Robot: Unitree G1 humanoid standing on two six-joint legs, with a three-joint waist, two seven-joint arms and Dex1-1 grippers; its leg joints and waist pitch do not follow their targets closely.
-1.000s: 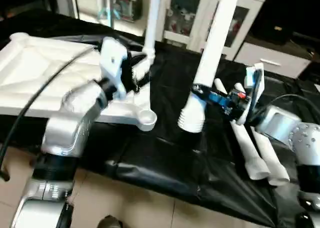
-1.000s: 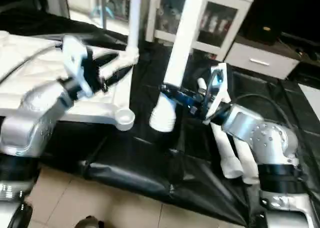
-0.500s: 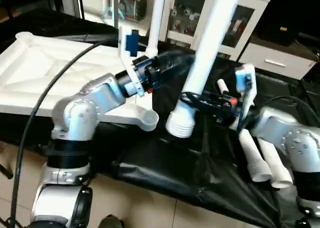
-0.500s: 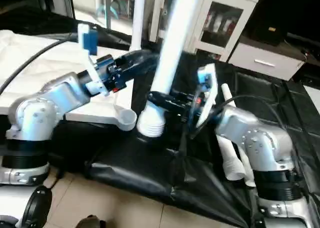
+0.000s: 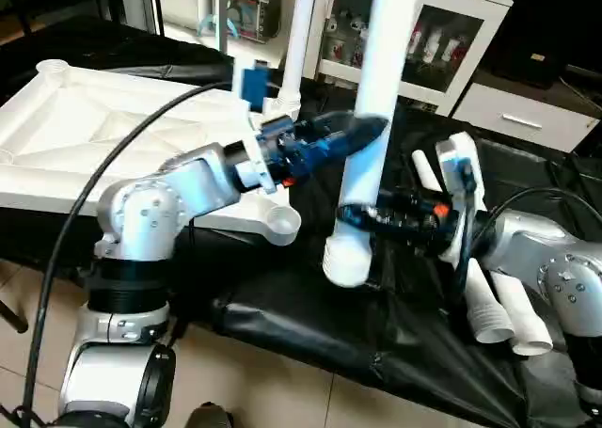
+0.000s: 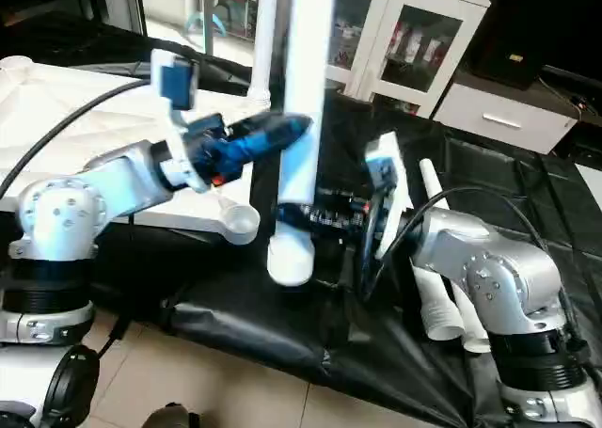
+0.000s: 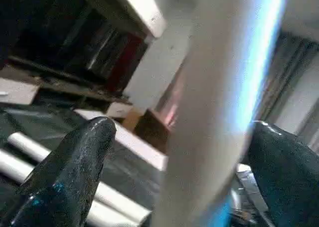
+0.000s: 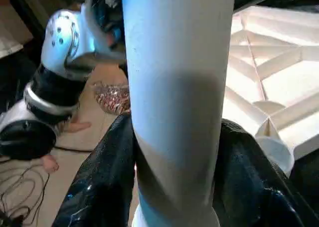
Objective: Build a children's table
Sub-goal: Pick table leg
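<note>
Held leg: a tapered white tube leg (image 5: pixel 376 118) is kept nearly upright above the black sheet (image 5: pixel 310 324), ribbed thick end down, just beside the near corner socket (image 5: pixel 282 224) but not in it.
Right gripper (image 5: pixel 362 212): closed around the leg low on its shaft; both fingers (image 8: pixel 107 177) are pressed against the tube.
Left gripper (image 5: pixel 362 127): spread wide, one finger (image 7: pixel 70 162) on either side of the shaft higher up; no contact can be made out (jaws seem merely to straddle it).
Table top (image 5: pixel 103 146): laid underside up, ribs and X-brace exposed; one leg (image 5: pixel 299 38) is already stood in the far socket.
Spare legs (image 5: pixel 494 301): two, laid on the sheet by the right arm.
Risk: with a single low grip, the long leg could be tipped or slid through the fingers.
Risk: if the ribbed end is brought down off-centre, the socket rim could be caught and the top shoved.
</note>
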